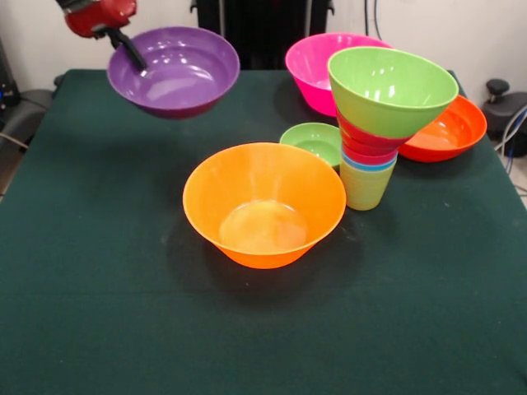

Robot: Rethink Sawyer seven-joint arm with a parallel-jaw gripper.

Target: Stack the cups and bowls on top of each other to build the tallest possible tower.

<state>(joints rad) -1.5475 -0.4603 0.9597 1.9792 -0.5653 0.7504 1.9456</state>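
I've got the gripper [132, 51] pinching the glossy purple plastic bowl's [174, 70] rim upper left — airborne, presumably bound for the tower [380, 123].

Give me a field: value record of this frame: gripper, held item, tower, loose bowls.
gripper: shut on purple bowl, pinching its rim
held: purple bowl lifted clear of the table, upper left of front view
tower: yellow-green cup lowest, blue and red pieces nested above, lime green bowl on top
loose bowls: big orange bowl at centre; small green bowl behind it; pink bowl and red-orange bowl behind the tower
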